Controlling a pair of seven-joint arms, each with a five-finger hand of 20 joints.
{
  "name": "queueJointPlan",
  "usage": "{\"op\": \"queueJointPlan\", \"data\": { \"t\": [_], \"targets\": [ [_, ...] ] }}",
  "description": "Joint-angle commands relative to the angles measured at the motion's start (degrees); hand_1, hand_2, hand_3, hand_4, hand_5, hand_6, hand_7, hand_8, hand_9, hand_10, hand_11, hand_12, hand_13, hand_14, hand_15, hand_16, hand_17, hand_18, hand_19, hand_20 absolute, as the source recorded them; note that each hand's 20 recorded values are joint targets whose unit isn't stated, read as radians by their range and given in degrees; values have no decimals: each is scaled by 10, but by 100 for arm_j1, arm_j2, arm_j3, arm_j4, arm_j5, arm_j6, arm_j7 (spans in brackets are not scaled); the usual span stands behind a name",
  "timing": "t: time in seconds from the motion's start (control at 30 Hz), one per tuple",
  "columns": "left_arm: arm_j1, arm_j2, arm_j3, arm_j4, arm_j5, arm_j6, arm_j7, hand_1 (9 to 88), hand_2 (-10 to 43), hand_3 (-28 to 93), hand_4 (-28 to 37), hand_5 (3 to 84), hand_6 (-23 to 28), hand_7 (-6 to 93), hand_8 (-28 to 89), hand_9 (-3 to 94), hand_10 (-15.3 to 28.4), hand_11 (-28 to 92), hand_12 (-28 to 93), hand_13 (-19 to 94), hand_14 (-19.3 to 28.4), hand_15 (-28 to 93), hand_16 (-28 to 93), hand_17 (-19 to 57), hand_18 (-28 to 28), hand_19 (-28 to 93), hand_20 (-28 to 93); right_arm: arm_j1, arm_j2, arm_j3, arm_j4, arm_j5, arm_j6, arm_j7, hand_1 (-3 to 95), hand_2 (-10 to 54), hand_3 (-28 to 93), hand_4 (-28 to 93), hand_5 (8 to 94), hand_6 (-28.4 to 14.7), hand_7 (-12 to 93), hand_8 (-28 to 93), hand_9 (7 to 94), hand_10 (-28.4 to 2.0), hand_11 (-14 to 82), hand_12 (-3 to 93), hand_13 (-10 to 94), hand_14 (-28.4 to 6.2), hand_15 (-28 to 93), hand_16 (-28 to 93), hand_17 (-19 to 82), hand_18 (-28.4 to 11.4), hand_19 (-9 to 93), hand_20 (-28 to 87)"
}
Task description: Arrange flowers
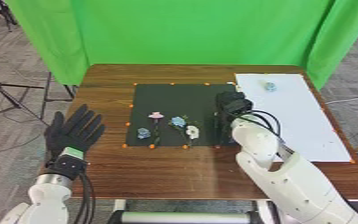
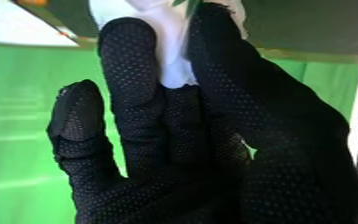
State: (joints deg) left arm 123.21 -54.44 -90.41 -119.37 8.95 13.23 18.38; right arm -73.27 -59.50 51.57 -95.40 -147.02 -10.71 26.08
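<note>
White flower right of the row

Right hand [image 1: 232, 102], black-gloved, pinches white cloth-like flower [image 2: 172, 52] over black rectangular mat [image 1: 177, 97]'s right edge. Pink, blue and white artificial flowers [image 1: 177, 121] lie left, longer stems robotward; placing likely wants that axis. Left hand [image 1: 72, 132] flat, fingers straight.

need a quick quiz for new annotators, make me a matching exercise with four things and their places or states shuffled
1. left hand
2. pink flower
3. right hand
4. white sheet

a. on the dark mat
b. flat, right of the mat
c. pinching a white item
d. left of the mat, fingers spread

Pairs: 1-d, 2-a, 3-c, 4-b
</note>
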Motion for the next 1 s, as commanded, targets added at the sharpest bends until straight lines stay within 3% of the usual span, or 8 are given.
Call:
{"op": "queueJointPlan", "data": {
  "t": [0.03, 0.13, 0.3, 0.5, 0.63, 0.73, 0.9, 1.0],
  "targets": [
    [99, -8, -17, -61, -102, 119, 37, 264, 147, 712, -283, 390, 46, 185, -112, 325, 131, 216, 97, 225, 143, 374, -89, -59, 135, 356, 89, -64, -24, 152, -237, 183, -443, 44, 531, -95, 751, -283, 635, -18, 219, -136, 685, -133, 205, 208, 650, -71, 511, 376, 337, -231, 847, 386],
    [115, -5, -21, -69, -97, 113, 92, 266, 147, 711, -283, 392, 44, 189, -115, 326, 129, 218, 97, 226, 142, 377, -89, -60, 135, 354, 89, -72, -4, 176, -355, 260, -519, 16, 521, -95, 760, -283, 624, -22, 213, -135, 669, -136, 207, 195, 648, -73, 516, 371, 335, -231, 847, 387],
    [93, -35, -44, -47, -3, 132, 31, 268, 145, 712, -283, 398, 38, 193, -118, 327, 129, 219, 95, 227, 141, 378, -91, -60, 135, 354, 89, -144, 16, 323, -621, 465, -838, -11, 490, -95, 780, -283, 604, -31, 196, -128, 642, -145, 197, 186, 634, -87, 533, 352, 327, -235, 847, 388],
    [151, -26, -48, -84, -117, 126, 95, 281, 135, 712, -283, 427, 25, 193, -124, 336, 122, 223, 94, 228, 138, 378, -92, -65, 131, 347, 88, -142, 33, 440, -909, 611, -1358, 64, 464, -95, 809, -283, 585, -36, 183, -123, 610, -151, 177, 178, 611, -106, 554, 321, 316, -242, 847, 395],
    [165, -26, -63, -95, -119, 139, 67, 282, 131, 711, -283, 418, 32, 189, -124, 337, 123, 222, 94, 228, 137, 378, -92, -66, 130, 346, 89, -219, 27, 702, -1038, 757, -1657, 5, 428, -95, 838, -283, 560, -44, 167, -115, 587, -159, 165, 176, 595, -125, 594, 243, 310, -245, 845, 403],
    [175, -27, -73, -98, -114, 113, 68, 279, 129, 713, -283, 403, 45, 185, -121, 335, 125, 219, 93, 227, 138, 376, -92, -70, 129, 341, 87, -242, 24, 878, -1045, 859, -1543, 89, 374, -95, 830, -283, 450, -63, 124, -104, 534, -177, 154, 177, 578, -140, 629, 243, 305, -258, 861, 424],
    [161, -28, -87, -89, -91, 88, 12, 274, 127, 716, -283, 398, 48, 183, -115, 334, 127, 217, 94, 226, 139, 374, -91, -71, 126, 334, 85, -304, 63, 1206, -1125, 1010, -1360, 262, 339, -95, 815, -283, 364, -79, 81, -91, 473, -192, 139, 178, 537, -159, 662, 231, 305, -266, 870, 445],
    [161, -1, -68, -96, -108, 78, 41, 274, 125, 717, -283, 397, 48, 182, -114, 332, 127, 215, 94, 225, 139, 373, -90, -71, 126, 333, 86, -204, 137, 1207, -817, 916, -505, 482, 321, -95, 803, -283, 358, -80, 75, -88, 457, -197, 130, 177, 526, -161, 657, 223, 301, -268, 871, 449]
  ]
}}
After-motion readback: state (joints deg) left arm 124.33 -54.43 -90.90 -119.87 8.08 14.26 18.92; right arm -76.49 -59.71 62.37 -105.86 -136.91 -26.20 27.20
